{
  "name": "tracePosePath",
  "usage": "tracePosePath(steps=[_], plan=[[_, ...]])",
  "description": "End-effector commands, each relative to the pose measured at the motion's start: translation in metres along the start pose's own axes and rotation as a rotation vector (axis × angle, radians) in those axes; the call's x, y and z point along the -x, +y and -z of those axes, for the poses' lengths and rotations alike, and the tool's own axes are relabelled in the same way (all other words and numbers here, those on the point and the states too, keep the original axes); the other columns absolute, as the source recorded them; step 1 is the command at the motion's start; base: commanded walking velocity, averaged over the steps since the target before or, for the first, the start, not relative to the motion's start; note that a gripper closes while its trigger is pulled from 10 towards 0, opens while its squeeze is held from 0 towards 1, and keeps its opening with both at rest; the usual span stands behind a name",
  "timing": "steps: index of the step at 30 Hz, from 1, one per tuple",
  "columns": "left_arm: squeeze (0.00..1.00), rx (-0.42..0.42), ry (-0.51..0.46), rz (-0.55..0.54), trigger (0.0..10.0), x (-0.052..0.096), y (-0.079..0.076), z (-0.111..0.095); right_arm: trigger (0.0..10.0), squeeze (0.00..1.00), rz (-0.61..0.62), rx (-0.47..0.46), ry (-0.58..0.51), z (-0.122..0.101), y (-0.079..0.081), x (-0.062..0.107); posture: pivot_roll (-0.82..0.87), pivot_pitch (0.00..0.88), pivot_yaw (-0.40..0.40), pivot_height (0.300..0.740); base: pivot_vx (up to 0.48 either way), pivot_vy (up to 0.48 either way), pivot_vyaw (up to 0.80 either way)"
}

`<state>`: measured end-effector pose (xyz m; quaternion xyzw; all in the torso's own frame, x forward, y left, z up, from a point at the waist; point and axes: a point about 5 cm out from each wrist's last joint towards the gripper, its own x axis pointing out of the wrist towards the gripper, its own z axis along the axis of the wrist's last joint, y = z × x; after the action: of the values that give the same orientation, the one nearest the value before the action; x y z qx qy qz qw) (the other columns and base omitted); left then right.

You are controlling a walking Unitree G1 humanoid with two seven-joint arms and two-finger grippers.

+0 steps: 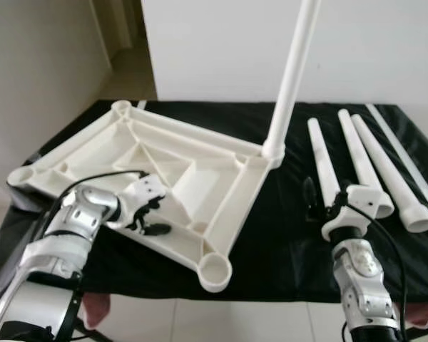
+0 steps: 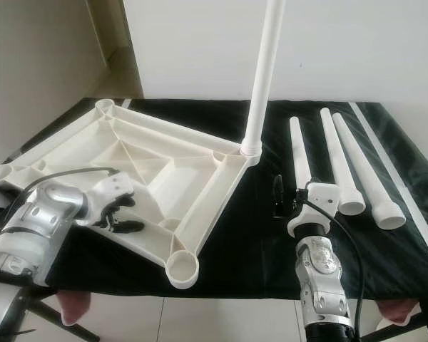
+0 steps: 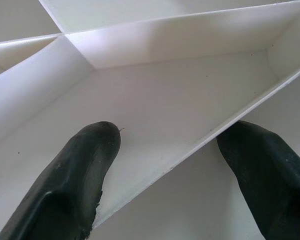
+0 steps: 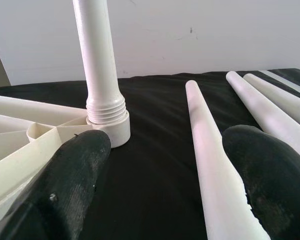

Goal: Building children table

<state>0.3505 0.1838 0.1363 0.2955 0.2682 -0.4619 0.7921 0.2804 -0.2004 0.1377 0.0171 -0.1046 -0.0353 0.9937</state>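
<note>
Astride an inner rib of the tabletop [image 1: 200, 171], left hand [image 3: 165, 165] gapes; right hand [image 4: 160, 190] spread beside loose legs [image 1: 364, 160].

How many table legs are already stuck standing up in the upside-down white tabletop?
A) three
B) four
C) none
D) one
D: just one leg stands upright in a corner socket of the upside-down tabletop, while three loose legs lie flat on the black cloth beside it.
</note>
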Motion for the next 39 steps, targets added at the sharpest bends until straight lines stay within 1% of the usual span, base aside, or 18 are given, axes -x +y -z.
tracePosePath(steps=[1,2,3,4,10,12,18,20,22,23,24,25,26,27,29,32,33,39], plan=[[0.0,0.05,0.032,-0.248,1.3,-0.008,0.005,0.008,10.0,0.0,0.0,0.01,0.006,0.0,-0.001,0.0,0.0,0.0,0.019,0.74,0.0,0.0,0.0],[0.0,0.05,0.032,-0.248,1.3,-0.008,0.005,0.008,10.0,0.0,0.0,0.01,0.006,0.0,-0.001,0.0,0.0,0.0,0.019,0.74,0.0,0.0,0.0],[0.0,0.051,0.024,-0.246,6.6,-0.01,0.002,0.005,10.0,0.0,0.001,0.01,0.006,0.0,-0.001,0.0,0.0,0.0,0.019,0.74,0.0,0.0,0.0],[0.0,0.054,0.017,-0.246,10.0,-0.012,0.0,0.002,10.0,0.0,0.001,0.01,0.005,-0.001,0.0,-0.001,0.01,0.0,0.017,0.74,0.0,0.0,0.0],[0.0,0.087,-0.044,-0.23,10.0,-0.023,-0.014,-0.013,10.0,0.0,0.002,0.008,0.0,-0.002,0.0,-0.003,0.01,0.0,0.021,0.74,0.0,0.0,0.0],[0.0,0.087,-0.044,-0.23,10.0,-0.023,-0.014,-0.013,10.0,0.0,0.002,0.008,0.0,-0.002,0.0,-0.003,0.01,0.0,0.021,0.74,0.0,0.0,0.0],[0.0,0.138,-0.141,-0.209,10.0,-0.025,-0.022,-0.03,10.0,0.0,0.005,0.008,-0.005,-0.003,0.0,-0.005,0.01,0.0,0.021,0.74,0.0,0.0,0.0],[0.0,0.118,-0.231,-0.123,10.0,-0.018,-0.027,-0.039,10.0,0.0,0.002,0.013,-0.005,-0.003,-0.001,-0.006,0.01,0.0,0.015,0.74,0.0,0.0,0.0],[0.0,0.114,-0.26,-0.095,10.0,-0.015,-0.029,-0.042,10.0,0.0,0.002,0.015,-0.005,-0.003,-0.002,-0.006,0.01,0.0,0.015,0.74,0.0,0.0,0.0],[0.0,0.1,-0.307,-0.04,10.0,-0.009,-0.032,-0.045,10.0,0.0,-0.005,0.027,-0.009,-0.004,-0.002,-0.007,0.01,0.0,0.011,0.74,0.0,0.0,0.0],[0.0,0.1,-0.307,-0.04,10.0,-0.009,-0.032,-0.045,10.0,0.0,-0.005,0.027,-0.009,-0.004,-0.002,-0.007,0.01,0.0,0.011,0.74,0.0,0.0,0.0],[0.0,0.109,-0.377,0.003,10.0,-0.002,-0.032,-0.051,10.0,0.0,0.0,0.049,-0.018,-0.005,-0.003,-0.008,0.01,0.0,0.011,0.74,0.0,0.0,0.0],[0.0,0.109,-0.377,0.003,10.0,-0.002,-0.032,-0.051,10.0,0.0,0.0,0.049,-0.018,-0.005,-0.003,-0.008,0.01,0.0,0.011,0.74,0.0,0.0,0.0],[0.0,0.121,-0.434,0.03,10.0,0.003,-0.032,-0.057,10.0,0.0,0.011,0.076,-0.027,-0.007,-0.005,-0.01,0.01,0.0,0.008,0.74,0.0,0.0,0.0],[0.0,0.125,-0.475,0.042,10.0,0.008,-0.031,-0.061,10.0,0.0,0.024,0.095,-0.034,-0.008,-0.006,-0.011,0.01,0.0,0.007,0.74,0.0,0.0,0.0],[0.0,0.2,-0.612,0.002,10.0,0.011,-0.026,-0.08,10.0,0.0,0.11,0.131,-0.031,-0.008,-0.011,-0.014,0.01,0.0,0.0,0.74,0.0,0.0,0.0],[0.0,0.218,-0.656,-0.027,10.0,0.007,-0.027,-0.089,10.0,0.0,0.158,0.139,-0.007,-0.005,-0.013,-0.015,0.01,0.0,-0.003,0.74,0.0,0.0,0.0],[0.0,0.243,-0.679,-0.066,10.0,0.001,-0.03,-0.094,10.0,0.0,0.186,0.118,0.013,-0.003,-0.014,-0.014,0.0,0.0,-0.009,0.74,0.0,0.0,0.0]])
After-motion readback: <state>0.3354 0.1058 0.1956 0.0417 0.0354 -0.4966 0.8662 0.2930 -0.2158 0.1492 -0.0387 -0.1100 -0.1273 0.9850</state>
